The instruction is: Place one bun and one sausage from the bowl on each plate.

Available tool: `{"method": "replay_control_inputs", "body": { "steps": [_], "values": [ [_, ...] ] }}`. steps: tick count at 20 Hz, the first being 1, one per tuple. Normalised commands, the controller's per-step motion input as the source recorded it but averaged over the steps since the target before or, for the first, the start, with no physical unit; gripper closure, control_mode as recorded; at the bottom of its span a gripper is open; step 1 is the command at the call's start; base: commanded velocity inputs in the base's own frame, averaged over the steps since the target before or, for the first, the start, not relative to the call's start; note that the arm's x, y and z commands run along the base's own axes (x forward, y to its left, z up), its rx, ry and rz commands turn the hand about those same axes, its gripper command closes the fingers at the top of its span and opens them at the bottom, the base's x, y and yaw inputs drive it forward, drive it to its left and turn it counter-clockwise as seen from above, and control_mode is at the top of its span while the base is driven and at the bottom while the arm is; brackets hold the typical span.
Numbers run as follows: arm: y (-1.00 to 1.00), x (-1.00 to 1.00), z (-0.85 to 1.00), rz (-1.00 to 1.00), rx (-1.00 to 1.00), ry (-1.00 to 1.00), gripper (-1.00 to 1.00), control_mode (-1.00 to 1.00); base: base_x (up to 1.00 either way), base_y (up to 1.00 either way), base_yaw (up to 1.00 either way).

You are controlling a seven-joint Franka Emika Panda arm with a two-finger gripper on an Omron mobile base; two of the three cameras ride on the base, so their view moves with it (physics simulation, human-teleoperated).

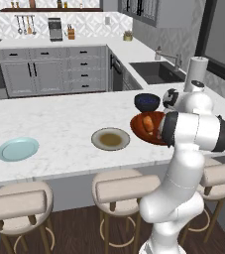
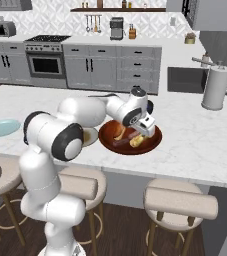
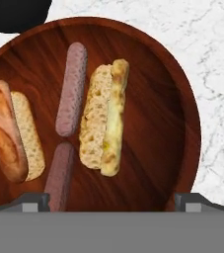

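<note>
In the hand view the reddish-brown bowl (image 3: pixel 182 99) spreads across the frame above the wide-open gripper (image 3: pixel 112 200), and, left to right, it holds a crusty bun (image 3: pixel 12 133), two sausages (image 3: pixel 73 89) set end to end, the lower one (image 3: pixel 59 175) running down just beside the left fingertip (image 3: pixel 32 201), and a pale split bun (image 3: pixel 103 118) between the jaws. The left base view adds the pale blue plate (image 1: pixel 18 149) at lower left, the beige-rimmed plate (image 1: pixel 110 139) at centre beside the bowl, and a dark bowl (image 1: pixel 147 101) behind it. The right base view shows the gripper (image 2: pixel 146 126) over the bowl's middle, with a paper towel roll (image 2: pixel 216 87) at upper right.
</note>
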Motion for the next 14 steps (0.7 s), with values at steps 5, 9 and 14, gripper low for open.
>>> {"method": "replay_control_inputs", "body": {
  "steps": [5,9,14],
  "values": [
    [0.0,0.25,-0.35,0.0,-0.01,-0.08,-1.0,-1.0,0.0,0.0,0.0],
    [0.0,0.03,-0.42,0.0,0.0,-0.14,-1.0,-1.0,0.0,0.0,0.0],
    [0.0,0.0,-0.37,0.0,-0.01,-0.11,-1.0,-1.0,0.0,0.0,0.0]
  ]
}}
